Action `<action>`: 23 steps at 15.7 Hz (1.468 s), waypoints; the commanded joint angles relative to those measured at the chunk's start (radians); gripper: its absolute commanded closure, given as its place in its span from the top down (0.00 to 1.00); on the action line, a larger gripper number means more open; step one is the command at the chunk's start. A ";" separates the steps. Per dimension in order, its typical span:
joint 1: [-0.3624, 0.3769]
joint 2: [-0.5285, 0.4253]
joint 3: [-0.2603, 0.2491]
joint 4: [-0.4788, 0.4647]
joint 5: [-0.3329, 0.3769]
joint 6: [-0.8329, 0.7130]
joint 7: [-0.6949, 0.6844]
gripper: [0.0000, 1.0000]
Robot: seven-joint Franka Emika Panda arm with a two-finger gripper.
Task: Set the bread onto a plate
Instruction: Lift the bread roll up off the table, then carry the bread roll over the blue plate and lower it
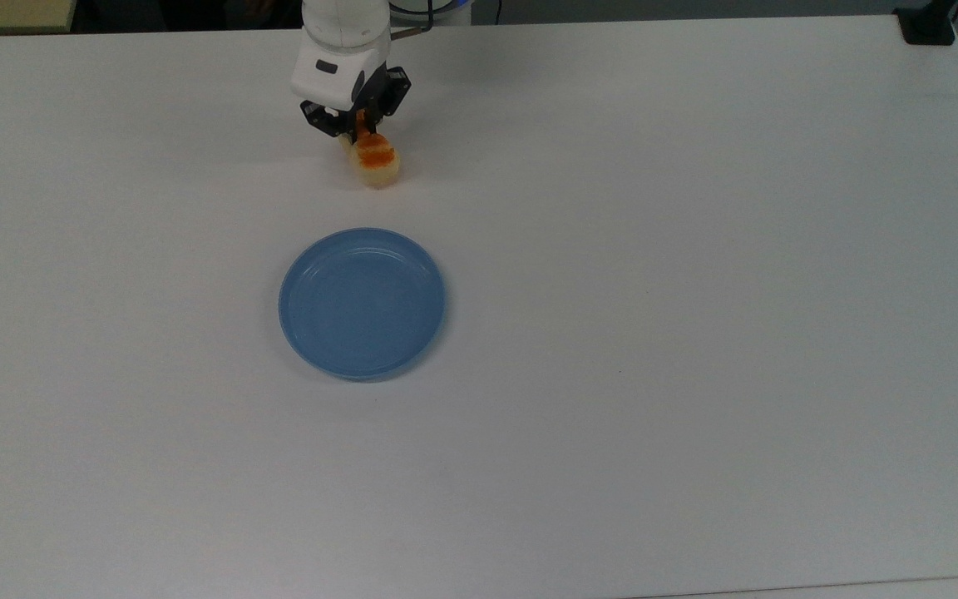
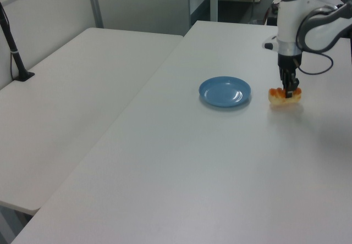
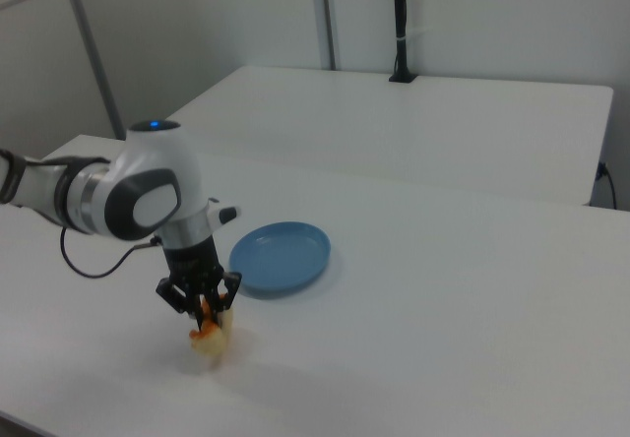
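Near the far edge of the white table (image 1: 695, 291), as the top view shows it, the gripper (image 1: 360, 133) points down and its two black fingers are closed on the bread (image 1: 374, 162), grasping it near its middle. The bread is a small roll with pale sides and an orange-brown top. One end points toward the plate (image 1: 362, 304) in the top view. In the left view the bread (image 2: 285, 96) seems to be slightly above the table, with a soft shadow under it, and the gripper (image 2: 289, 89) holds it from above. In the right view the bread (image 3: 209, 340) hangs under the gripper (image 3: 204, 308), and if it touches the table or not I cannot tell from this side. The plate is round and light blue and lies flat on the table with nothing in it. It is apart from the bread, below it in the top view, on the left view's left of it (image 2: 225, 91), and on the right view's right of it (image 3: 281, 256). The white arm (image 3: 128, 196) comes in from the right view's left.
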 commanded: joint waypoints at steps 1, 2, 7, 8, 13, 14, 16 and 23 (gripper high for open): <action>-0.002 -0.005 -0.005 0.109 0.035 -0.117 -0.005 0.22; -0.002 -0.006 -0.007 0.135 0.052 -0.146 -0.003 0.22; -0.014 -0.003 -0.013 0.414 0.169 -0.393 0.030 0.18; -0.016 0.001 -0.013 0.465 0.187 -0.423 0.059 0.18; -0.006 0.058 -0.008 0.618 0.193 -0.445 0.237 0.12; -0.003 0.084 -0.007 0.649 0.193 -0.444 0.259 0.12; 0.000 0.156 -0.004 0.727 0.187 -0.438 0.314 0.12; 0.026 0.372 -0.004 0.892 0.169 -0.372 0.431 0.12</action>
